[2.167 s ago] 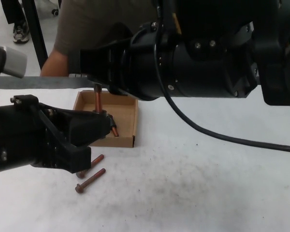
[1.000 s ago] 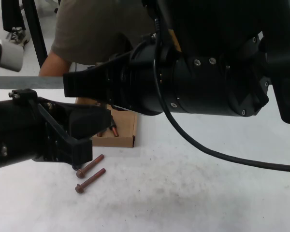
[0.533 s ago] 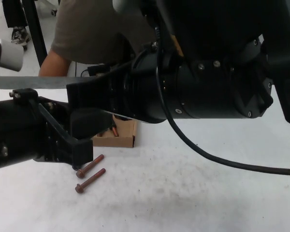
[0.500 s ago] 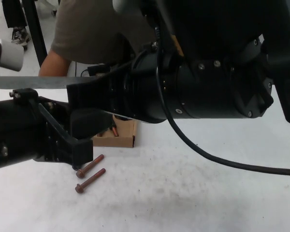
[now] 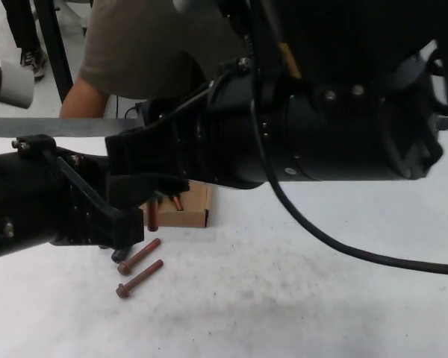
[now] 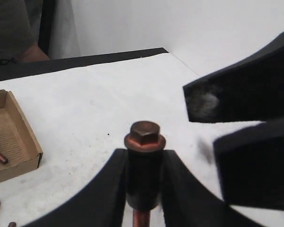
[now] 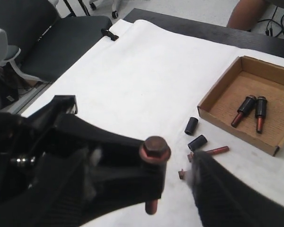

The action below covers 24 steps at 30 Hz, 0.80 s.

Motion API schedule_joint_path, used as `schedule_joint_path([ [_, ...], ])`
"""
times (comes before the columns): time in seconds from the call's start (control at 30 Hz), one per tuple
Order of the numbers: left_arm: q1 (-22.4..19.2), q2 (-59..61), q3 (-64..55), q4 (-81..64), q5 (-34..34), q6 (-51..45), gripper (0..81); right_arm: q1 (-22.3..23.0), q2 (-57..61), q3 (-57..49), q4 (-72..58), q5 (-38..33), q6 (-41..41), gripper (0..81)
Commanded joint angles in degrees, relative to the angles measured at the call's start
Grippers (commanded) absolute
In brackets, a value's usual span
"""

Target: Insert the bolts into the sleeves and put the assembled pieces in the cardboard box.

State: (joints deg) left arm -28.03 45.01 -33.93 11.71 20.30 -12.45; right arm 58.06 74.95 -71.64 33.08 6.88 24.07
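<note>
The bolt [image 6: 144,135] sits head-up in the sleeve [image 6: 143,182], shank poking out below; two seconds back it stood higher, held from above by the right gripper [image 6: 201,128]; so insertion looks done and boxing remains; the left gripper [image 6: 144,160] is clenched on the sleeve, the bolt rising between its fingers; the right gripper is released, just beside the bolt head, not touching; the box [image 7: 217,92], holding two pieces [image 7: 246,106], lies near; spare bolts [image 5: 139,256] lie on the table [image 5: 284,283].
</note>
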Motion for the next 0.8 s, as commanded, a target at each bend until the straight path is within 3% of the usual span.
schedule_joint_path([
  [0.0,0.11,-0.46,-0.69,-2.11,-1.72,0.83,0.8,-0.47,-2.52,-0.29,2.41,-0.47,-2.47,58.0],
  [0.13,0.30,1.04,-0.69,-3.74,-8.17,5.45,0.8,-1.53,-5.72,-0.29,8.90,2.09,-6.61,57.6],
  [0.37,5.48,13.56,-1.11,-16.90,-6.38,6.31,0.8,-4.89,-8.47,-0.29,21.72,3.77,-11.88,45.0],
  [0.5,9.91,24.52,-5.59,-18.44,-1.89,6.56,0.8,-6.64,-8.75,-0.16,25.33,6.12,-15.75,29.9],
  [0.67,12.92,38.13,-14.16,-18.44,-0.04,10.37,0.8,-8.98,-8.89,1.28,25.82,6.11,-19.17,2.0],
  [0.77,14.23,46.08,-19.87,-17.87,1.11,10.27,0.8,-10.32,-8.89,2.87,25.94,5.98,-19.34,0.0],
])
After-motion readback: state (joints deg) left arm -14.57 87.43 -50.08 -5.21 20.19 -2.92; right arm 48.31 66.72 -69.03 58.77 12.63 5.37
